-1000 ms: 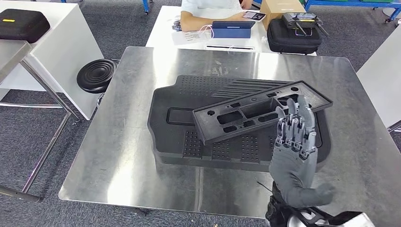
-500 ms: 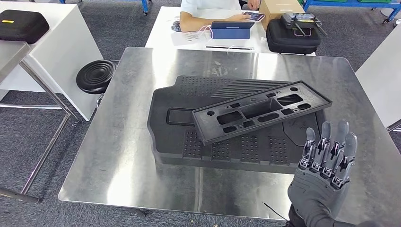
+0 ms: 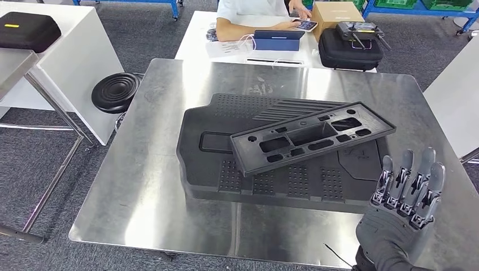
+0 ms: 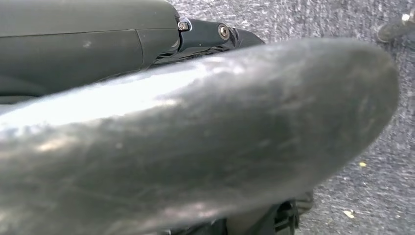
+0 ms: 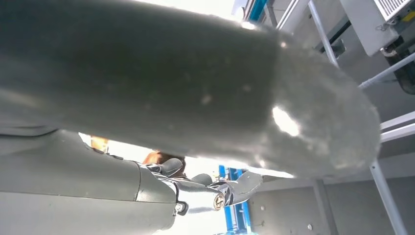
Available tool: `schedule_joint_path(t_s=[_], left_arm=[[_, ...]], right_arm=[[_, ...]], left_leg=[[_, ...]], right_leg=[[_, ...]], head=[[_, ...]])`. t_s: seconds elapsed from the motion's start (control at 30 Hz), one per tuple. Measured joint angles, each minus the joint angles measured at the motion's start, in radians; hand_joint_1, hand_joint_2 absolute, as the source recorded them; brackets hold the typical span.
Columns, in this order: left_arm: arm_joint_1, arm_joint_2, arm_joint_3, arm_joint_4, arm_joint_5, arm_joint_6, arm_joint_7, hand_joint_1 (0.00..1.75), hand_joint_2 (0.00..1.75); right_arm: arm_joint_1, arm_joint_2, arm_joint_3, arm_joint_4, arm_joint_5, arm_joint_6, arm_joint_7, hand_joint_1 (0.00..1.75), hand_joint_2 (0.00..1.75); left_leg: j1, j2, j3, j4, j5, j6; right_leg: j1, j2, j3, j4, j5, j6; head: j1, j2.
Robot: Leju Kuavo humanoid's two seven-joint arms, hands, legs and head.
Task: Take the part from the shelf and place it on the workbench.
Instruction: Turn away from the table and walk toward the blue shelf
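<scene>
Here, the long black plastic frame part with cut-outs [image 3: 312, 138] lies tilted atop a black moulded panel [image 3: 226, 152] on the shiny steel workbench [image 3: 147, 186] | right hand [image 3: 404, 217] empty, fingers spread, near the bench's corner | left hand [image 4: 195, 137]: state unclear.

parts on workbench [image 3: 141, 186]: 2 – one frame panel [image 3: 312, 137], one big mat tray [image 3: 226, 164] | black cases: 2 [image 3: 29, 28] | stool [image 3: 115, 90]: 1

Right hand [image 5: 195, 98] looms close and blurred; beyond, perhaps metal shelving [image 5: 386, 125].
</scene>
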Motion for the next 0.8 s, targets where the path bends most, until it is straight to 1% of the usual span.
schedule_joint_path(t_s=[0.03, 0.07, 0.1, 0.13, 0.17, 0.2, 0.23, 0.3, 0.33, 0.37, 0.4, 0.43, 0.47, 0.5, 0.53, 0.57, 0.6, 0.67, 0.7, 0.73, 0.77, 0.8], left_arm=[[0.0, -0.001, 0.001, -0.001, 0.0, 0.0, 0.0, 0.0, 0.0], [0.0, -0.001, 0.002, -0.002, 0.001, 0.0, 0.0, 0.0, 0.0], [0.0, -0.002, 0.004, -0.004, 0.002, 0.0, -0.001, 0.0, 0.0], [0.0, -0.003, 0.005, -0.004, 0.004, 0.0, -0.001, 0.0, 0.0], [0.0, -0.003, 0.006, -0.004, 0.006, 0.0, -0.002, 0.0, 0.0], [0.0, -0.004, 0.007, -0.005, 0.008, 0.0, -0.002, 0.0, 0.0], [0.0, -0.004, 0.008, -0.005, 0.009, 0.0, -0.003, 0.0, 0.0], [0.0, -0.005, 0.012, -0.005, 0.012, 0.0, -0.005, 0.0, 0.0], [0.001, -0.005, 0.013, -0.005, 0.014, 0.0, -0.005, 0.0, 0.0], [0.002, -0.005, 0.015, -0.005, 0.016, 0.0, -0.005, 0.0, 0.0], [0.003, -0.005, 0.017, -0.005, 0.018, 0.0, -0.005, 0.0, 0.0], [0.003, -0.005, 0.02, -0.006, 0.019, 0.0, -0.005, 0.0, 0.0], [0.003, -0.005, 0.023, -0.006, 0.02, -0.001, -0.005, 0.0, 0.0], [0.002, -0.005, 0.025, -0.006, 0.021, -0.002, -0.005, 0.0, 0.0], [0.002, -0.006, 0.027, -0.006, 0.022, -0.002, -0.005, 0.0, 0.0], [0.002, -0.007, 0.029, -0.006, 0.023, -0.003, -0.005, 0.0, 0.0], [0.002, -0.007, 0.03, -0.006, 0.025, -0.005, -0.005, 0.0, 0.0], [0.002, -0.007, 0.032, -0.006, 0.028, -0.006, -0.005, 0.0, 0.0], [0.002, -0.007, 0.032, -0.006, 0.028, -0.008, -0.005, 0.0, 0.0], [0.002, -0.007, 0.032, -0.007, 0.029, -0.008, -0.005, 0.0, 0.0], [0.002, -0.007, 0.033, -0.007, 0.029, -0.008, -0.005, 0.0, 0.0], [0.002, -0.006, 0.033, -0.007, 0.029, -0.008, -0.005, 0.0, 0.0]], right_arm=[[0.002, 0.001, -0.003, 0.0, 0.003, -0.001, 0.002, 0.0, 0.0], [0.005, 0.002, -0.007, -0.001, 0.005, -0.002, 0.003, 0.0, 0.0], [0.009, 0.003, -0.012, -0.001, 0.008, -0.003, 0.004, 0.0, 0.0], [0.012, 0.004, -0.017, -0.001, 0.009, -0.004, 0.004, 0.0, 0.0], [0.014, 0.006, -0.021, -0.001, 0.011, -0.004, 0.005, 0.0, 0.0], [0.014, 0.008, -0.024, -0.001, 0.012, -0.004, 0.005, 0.0, 0.0], [0.015, 0.011, -0.026, -0.001, 0.012, -0.003, 0.006, 0.0, 0.0], [0.015, 0.015, -0.028, 0.0, 0.013, -0.002, 0.009, 0.0, 0.0], [0.015, 0.016, -0.029, 0.0, 0.013, -0.002, 0.011, 0.0, 0.0], [0.015, 0.016, -0.031, 0.002, 0.013, -0.001, 0.011, 0.0, 0.0], [0.015, 0.016, -0.033, 0.003, 0.014, -0.001, 0.012, 0.0, 0.0], [0.015, 0.016, -0.035, 0.004, 0.014, -0.001, 0.012, 0.0, 0.0], [0.015, 0.017, -0.038, 0.005, 0.014, 0.0, 0.012, 0.0, 0.0], [0.015, 0.017, -0.041, 0.006, 0.014, 0.0, 0.013, 0.0, 0.0], [0.016, 0.018, -0.043, 0.006, 0.014, 0.001, 0.013, 0.0, 0.0], [0.017, 0.019, -0.045, 0.007, 0.014, 0.001, 0.013, 0.0, 0.0], [0.018, 0.021, -0.046, 0.007, 0.014, 0.002, 0.013, 0.0, 0.0], [0.021, 0.022, -0.05, 0.007, 0.014, 0.002, 0.013, 0.0, 0.0], [0.021, 0.023, -0.052, 0.007, 0.014, 0.002, 0.013, 0.0, 0.0], [0.021, 0.023, -0.053, 0.007, 0.014, 0.002, 0.013, 0.0, 0.0], [0.021, 0.023, -0.055, 0.007, 0.014, 0.002, 0.013, 0.0, 0.0], [0.021, 0.023, -0.057, 0.008, 0.014, 0.002, 0.013, 0.0, 0.0]], left_leg=[[-0.003, 0.0, 0.002, 0.001, -0.006, -0.007], [-0.005, 0.0, 0.003, 0.002, -0.01, -0.013], [-0.006, -0.001, 0.004, 0.002, -0.013, -0.017], [-0.004, 0.0, 0.006, 0.002, -0.016, -0.022], [-0.001, 0.0, 0.005, 0.01, -0.024, -0.026], [0.002, 0.0, -0.004, 0.035, -0.042, -0.031], [0.003, 0.0, -0.025, 0.083, -0.07, -0.035], [0.004, 0.0, -0.099, 0.224, -0.136, -0.039], [0.004, 0.0, -0.135, 0.284, -0.154, -0.04], [0.004, 0.0, -0.156, 0.311, -0.15, -0.04], [0.005, 0.0, -0.16, 0.299, -0.124, -0.039], [0.006, 0.0, -0.144, 0.249, -0.081, -0.038], [0.008, 0.0, -0.118, 0.179, -0.036, -0.038], [0.009, -0.002, -0.093, 0.117, -0.004, -0.038], [0.009, -0.004, -0.077, 0.073, 0.015, -0.037], [0.008, -0.006, -0.072, 0.054, 0.021, -0.034], [0.005, -0.007, -0.074, 0.051, 0.021, -0.029], [0.003, -0.006, -0.079, 0.049, 0.03, -0.012], [0.003, -0.006, -0.082, 0.048, 0.036, -0.004], [0.003, -0.005, -0.086, 0.046, 0.041, 0.004], [0.002, -0.003, -0.091, 0.046, 0.045, 0.01], [0.0, -0.002, -0.096, 0.046, 0.048, 0.015]], right_leg=[[0.0, 0.0, 0.023, -0.038, 0.009, -0.005], [0.002, 0.002, 0.03, -0.048, 0.007, -0.014], [0.006, 0.005, 0.032, -0.045, 0.005, -0.024], [0.004, 0.005, 0.032, -0.043, 0.003, -0.033], [0.003, 0.005, 0.033, -0.044, 0.001, -0.041], [0.001, 0.005, 0.035, -0.045, -0.001, -0.049], [-0.001, 0.005, 0.038, -0.046, -0.003, -0.056], [0.002, 0.004, 0.041, -0.046, -0.007, -0.063], [0.003, 0.004, 0.042, -0.046, -0.008, -0.064], [0.004, 0.005, 0.043, -0.045, -0.008, -0.064], [0.004, 0.006, 0.045, -0.045, -0.009, -0.064], [0.003, 0.007, 0.049, -0.045, -0.009, -0.064], [0.003, 0.008, 0.051, -0.044, -0.01, -0.063], [0.006, 0.01, 0.053, -0.042, -0.011, -0.06], [0.009, 0.011, 0.052, -0.041, -0.011, -0.057], [0.013, 0.011, 0.051, -0.042, -0.01, -0.052], [0.014, 0.012, 0.05, -0.044, -0.007, -0.046], [0.012, 0.013, 0.045, -0.044, -0.006, -0.036], [0.011, 0.012, 0.035, -0.026, -0.018, -0.035], [0.012, 0.011, 0.015, 0.013, -0.042, -0.038], [0.011, 0.011, -0.015, 0.075, -0.075, -0.044], [0.011, 0.01, -0.047, 0.149, -0.109, -0.048]], head=[[0.0, 0.0], [0.0, 0.0], [-0.001, 0.0], [-0.002, 0.0], [-0.002, 0.0], [-0.002, 0.0], [-0.003, 0.0], [-0.003, 0.0], [-0.003, 0.0], [-0.004, 0.0], [-0.004, 0.0], [-0.004, 0.0], [-0.004, 0.0], [-0.005, 0.0], [-0.004, 0.0], [-0.004, 0.0], [-0.004, 0.0], [-0.003, 0.0], [-0.002, 0.0], [-0.001, 0.0], [0.0, 0.0], [0.001, 0.0]])
